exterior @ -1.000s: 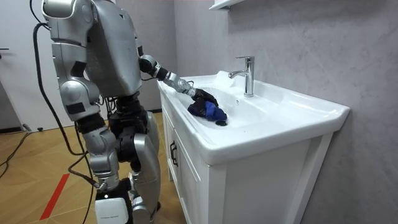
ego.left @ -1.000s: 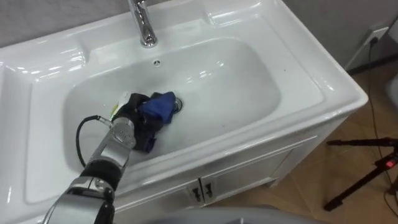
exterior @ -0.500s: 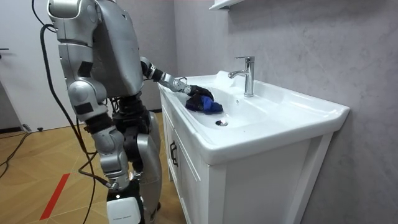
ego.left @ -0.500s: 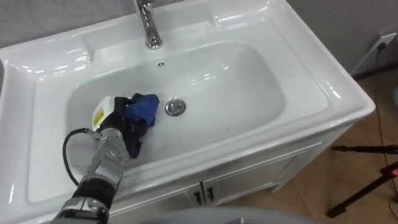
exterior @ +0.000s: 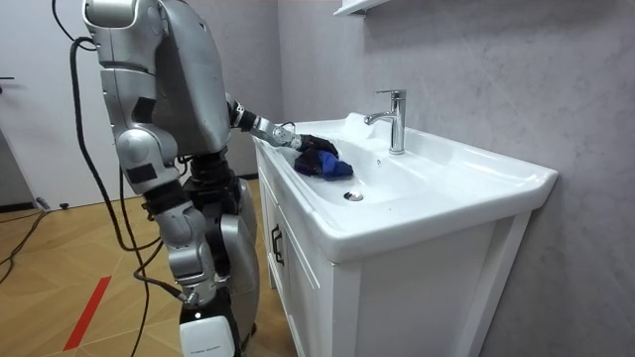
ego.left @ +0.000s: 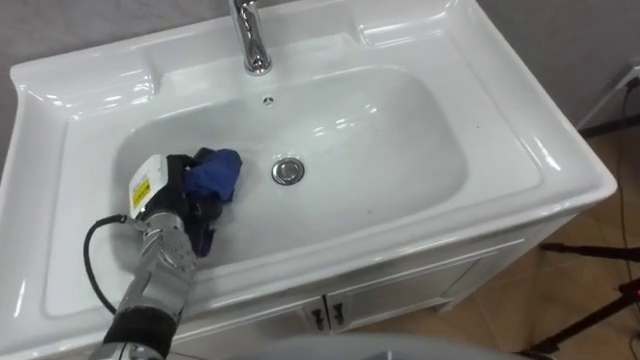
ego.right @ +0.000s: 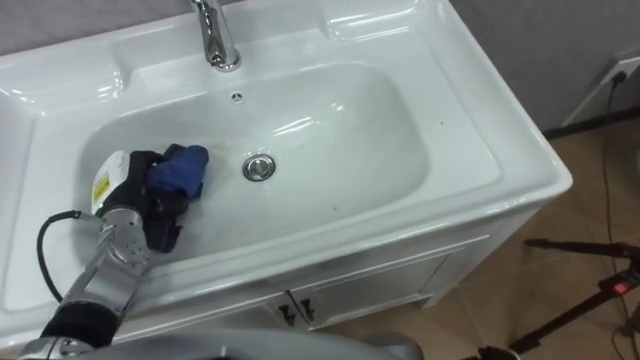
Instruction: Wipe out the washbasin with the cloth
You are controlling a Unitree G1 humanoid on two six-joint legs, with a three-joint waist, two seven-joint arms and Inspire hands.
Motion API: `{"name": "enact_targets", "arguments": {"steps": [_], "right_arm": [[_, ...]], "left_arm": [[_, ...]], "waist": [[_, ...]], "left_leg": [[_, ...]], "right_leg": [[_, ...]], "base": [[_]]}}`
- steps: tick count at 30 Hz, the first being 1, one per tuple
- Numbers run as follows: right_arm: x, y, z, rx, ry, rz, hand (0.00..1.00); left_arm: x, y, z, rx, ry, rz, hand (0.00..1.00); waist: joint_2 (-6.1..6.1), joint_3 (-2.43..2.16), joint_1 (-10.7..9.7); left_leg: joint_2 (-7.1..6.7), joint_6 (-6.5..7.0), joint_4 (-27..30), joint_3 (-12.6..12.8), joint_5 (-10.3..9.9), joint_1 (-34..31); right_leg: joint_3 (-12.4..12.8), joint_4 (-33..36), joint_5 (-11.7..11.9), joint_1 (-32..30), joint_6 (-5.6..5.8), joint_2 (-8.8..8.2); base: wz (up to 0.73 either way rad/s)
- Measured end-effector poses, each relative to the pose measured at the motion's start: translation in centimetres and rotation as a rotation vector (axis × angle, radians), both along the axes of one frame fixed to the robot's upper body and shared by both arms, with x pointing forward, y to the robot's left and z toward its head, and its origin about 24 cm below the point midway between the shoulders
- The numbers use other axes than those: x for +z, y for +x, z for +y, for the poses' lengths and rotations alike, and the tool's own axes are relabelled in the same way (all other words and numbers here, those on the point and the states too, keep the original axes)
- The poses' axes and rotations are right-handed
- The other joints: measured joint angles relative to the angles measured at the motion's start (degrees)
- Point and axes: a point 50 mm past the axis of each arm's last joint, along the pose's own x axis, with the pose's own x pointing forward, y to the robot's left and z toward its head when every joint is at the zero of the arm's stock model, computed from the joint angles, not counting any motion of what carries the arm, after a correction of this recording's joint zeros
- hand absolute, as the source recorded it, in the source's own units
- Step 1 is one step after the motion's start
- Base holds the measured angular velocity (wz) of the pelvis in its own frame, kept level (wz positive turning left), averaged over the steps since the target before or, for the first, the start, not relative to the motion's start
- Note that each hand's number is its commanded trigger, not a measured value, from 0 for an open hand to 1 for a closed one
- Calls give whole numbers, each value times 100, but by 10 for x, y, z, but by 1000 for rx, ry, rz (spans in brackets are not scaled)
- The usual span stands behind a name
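Wiping under way, left part of the bowl. The left robot hand [ego.left: 178, 195] is down inside the white basin [ego.left: 400, 150], at about 9 o'clock from the drain [ego.left: 288, 171], near it but not touching. Its fingers are curled round a bunched blue cloth [ego.left: 215, 172]. The wad sits ahead of the fingers toward the drain, and a darker fold trails out at 6 o'clock of the hand. The cloth looks pressed onto the sloping bowl wall, which makes sense: a wad gives a thick pad, and a curled grip should stop it sliding on glossy porcelain.

The forearm comes in over the front rim from 7 o'clock, angled down so the palm side meets the slope. The faucet [ego.left: 255, 40] is at 12 o'clock of the drain, well apart from the hand.

In the room view the robot stands close against the front of the white cabinet [exterior: 397, 288] under the basin, on a wooden floor [exterior: 60, 258]. Its left arm is stretched over the rim, and the close stance is probably what lets the arm reach the bowl's bottom.

Judgement: mid-task. The 3 o'clock half of the bowl has no cloth on it, and I cannot tell whether it is clean. The next move is likely a sweep away from the drain toward 10 o'clock. The cloth could snag on the drain or slip from the grip, or the wrist could knock the front rim.
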Motion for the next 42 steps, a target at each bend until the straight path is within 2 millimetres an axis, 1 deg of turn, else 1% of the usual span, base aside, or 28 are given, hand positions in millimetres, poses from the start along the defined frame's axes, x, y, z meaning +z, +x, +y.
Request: {"name": "enact_targets", "arguments": {"steps": [2,5,7,9,11,12,13,16,19,21,25,27,32,34,37,42], "right_arm": [[0,2,0,9,-6,-14,0],[0,0,0,22,-7,-17,0],[0,0,0,25,-5,-27,0],[0,1,-1,27,-7,-30,0],[0,0,-1,28,0,-28,0],[-1,-2,0,28,8,-23,0],[-1,-4,0,32,13,-16,0],[-2,-8,0,35,13,2,0],[-2,-8,0,36,15,2,0],[-2,-9,0,37,15,3,0],[-2,-11,0,33,23,8,0],[-3,-13,1,31,31,16,0],[-3,-15,1,27,45,25,0],[-4,-19,1,21,45,42,0],[-4,-23,1,19,47,62,0],[-3,-23,0,21,48,61,0]], "left_arm": [[3,2,0,-17,32,-8,100],[7,4,0,-34,76,-32,100],[19,10,1,-28,81,-95,100],[31,16,3,-7,98,-167,100],[40,18,9,17,128,-217,100],[47,20,13,35,135,-253,100],[55,23,14,47,145,-302,100],[73,27,13,60,167,-406,100],[82,30,10,63,176,-470,100],[83,30,9,59,177,-490,100],[84,30,9,66,183,-505,100],[86,30,9,66,183,-511,100],[97,32,11,58,204,-560,100],[102,31,14,66,227,-588,100],[101,29,16,75,237,-591,100],[99,26,18,76,243,-580,100]], "waist": [[-4,2,-4],[0,20,2],[5,56,8],[31,86,19],[43,83,20],[72,70,19],[73,73,22],[79,74,23],[79,76,-1],[79,81,-13],[52,111,-32],[42,118,-37],[45,115,-22],[57,105,-21],[75,93,-3],[83,87,51]], "left_leg": [[-2,0,11,-31,0,-19],[-8,-3,33,-112,-2,-25],[-5,-6,68,-156,-4,-72],[-4,-6,66,-158,-3,-80],[-6,-6,65,-158,-4,-77],[-7,-6,68,-158,-4,-78],[-9,-6,66,-161,-4,-83],[-13,-6,62,-162,-4,-78],[-10,-6,58,-162,-4,-75],[-10,-6,57,-162,-4,-76],[-12,-6,57,-162,-4,-79],[-17,-6,57,-162,-4,-83],[-24,-6,58,-182,-4,-137],[-24,-7,59,-189,-4,-131],[-24,-7,58,-189,-4,-110],[-19,-6,61,-186,-4,-103]], "right_leg": [[-35,-15,0,13,0,-7],[-142,-85,0,75,-1,-22],[-223,-121,0,58,-2,-31],[-228,-158,6,59,-7,-31],[-232,-157,7,74,-7,-33],[-235,-162,7,78,-7,-33],[-239,-166,7,76,-7,-35],[-246,-164,6,84,-7,-39],[-263,-154,6,116,-7,-40],[-269,-154,6,117,-7,-40],[-268,-162,6,112,-7,-45],[-269,-164,5,83,-5,-51],[-269,-161,3,37,0,-51],[-270,-156,3,49,0,-50],[-265,-137,3,79,0,-48],[-264,-73,3,54,-1,-50]], "base": [[11],[19],[18],[5],[0],[0],[0],[0],[0],[0],[0],[0],[0],[0],[0],[0]]}}
